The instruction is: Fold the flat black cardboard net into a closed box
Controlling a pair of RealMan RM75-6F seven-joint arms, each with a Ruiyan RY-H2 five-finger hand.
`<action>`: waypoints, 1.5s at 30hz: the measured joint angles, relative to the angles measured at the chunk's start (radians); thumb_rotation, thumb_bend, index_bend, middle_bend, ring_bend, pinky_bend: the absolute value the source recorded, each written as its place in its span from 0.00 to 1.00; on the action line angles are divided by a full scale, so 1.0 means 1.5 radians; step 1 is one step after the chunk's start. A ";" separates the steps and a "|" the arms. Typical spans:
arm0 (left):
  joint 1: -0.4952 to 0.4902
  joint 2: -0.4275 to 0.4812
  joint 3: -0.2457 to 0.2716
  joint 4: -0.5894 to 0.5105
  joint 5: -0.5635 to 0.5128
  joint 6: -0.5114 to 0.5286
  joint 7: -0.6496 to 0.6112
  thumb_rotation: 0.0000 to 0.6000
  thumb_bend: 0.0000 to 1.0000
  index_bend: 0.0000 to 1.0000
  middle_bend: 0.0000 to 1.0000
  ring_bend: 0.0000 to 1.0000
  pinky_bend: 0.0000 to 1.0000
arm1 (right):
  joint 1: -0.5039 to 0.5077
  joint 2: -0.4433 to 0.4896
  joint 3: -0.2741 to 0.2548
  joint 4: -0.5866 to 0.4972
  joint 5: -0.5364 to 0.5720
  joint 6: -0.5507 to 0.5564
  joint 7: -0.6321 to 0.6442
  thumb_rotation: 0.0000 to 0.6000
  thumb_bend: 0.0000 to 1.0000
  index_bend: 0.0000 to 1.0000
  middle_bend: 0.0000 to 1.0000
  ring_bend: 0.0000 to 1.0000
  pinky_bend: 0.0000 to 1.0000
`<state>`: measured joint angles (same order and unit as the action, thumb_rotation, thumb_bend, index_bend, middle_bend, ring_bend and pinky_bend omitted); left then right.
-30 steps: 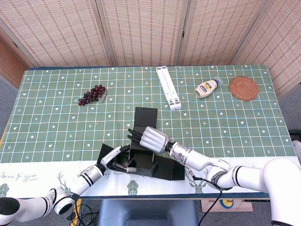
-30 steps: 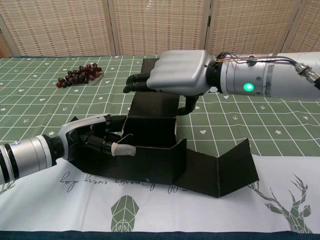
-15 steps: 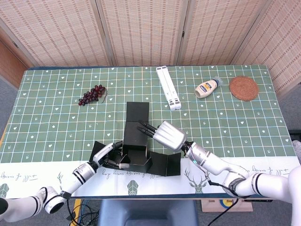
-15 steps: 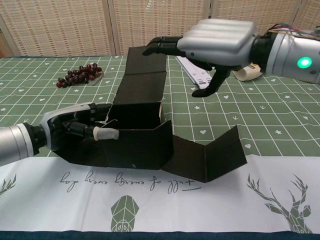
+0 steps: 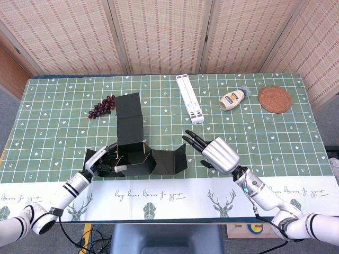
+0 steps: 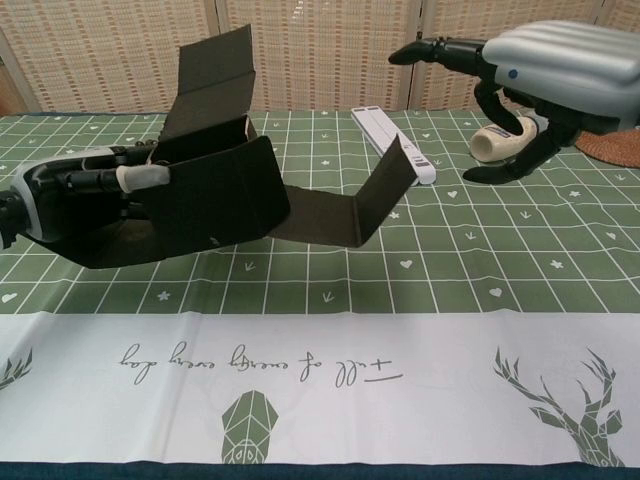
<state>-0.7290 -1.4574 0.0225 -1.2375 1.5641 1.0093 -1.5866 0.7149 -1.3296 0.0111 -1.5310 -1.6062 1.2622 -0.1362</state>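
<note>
The black cardboard net is partly folded, with a tall flap standing up at its back and a side panel sticking out to the right. My left hand grips the net's left wall, the thumb lying over the wall's top edge. In the chest view the net is tilted and raised off the table on the left hand. My right hand hovers open to the right of the net, fingers spread, touching nothing; it also shows high at the right in the chest view, right hand.
A bunch of dark grapes lies just left of the net's flap. A white folding stand, a mayonnaise bottle and a round woven coaster lie at the back right. The white cloth border runs along the table's near edge.
My left hand has carried the net leftward and tilted it up. The right hand has come off the net's back flap and drawn away to the right, open.
</note>
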 measured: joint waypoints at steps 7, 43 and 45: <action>-0.006 0.023 -0.004 -0.002 0.000 -0.011 -0.061 1.00 0.12 0.26 0.28 0.55 0.50 | -0.033 -0.064 0.004 0.056 -0.015 0.044 0.034 1.00 0.25 0.00 0.06 0.74 0.96; -0.043 0.084 0.038 -0.044 0.079 0.012 -0.182 1.00 0.12 0.24 0.28 0.55 0.50 | 0.038 -0.483 0.132 0.479 -0.093 0.256 0.149 1.00 0.15 0.00 0.00 0.65 0.96; -0.044 0.083 0.042 -0.041 0.082 0.014 -0.181 1.00 0.12 0.24 0.28 0.55 0.50 | 0.043 -0.481 0.133 0.479 -0.096 0.257 0.149 1.00 0.15 0.00 0.00 0.65 0.96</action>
<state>-0.7954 -1.3329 0.0858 -1.2987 1.6876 1.0296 -1.8575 0.7797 -2.0517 0.2110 -0.8127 -1.7499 1.6475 0.0867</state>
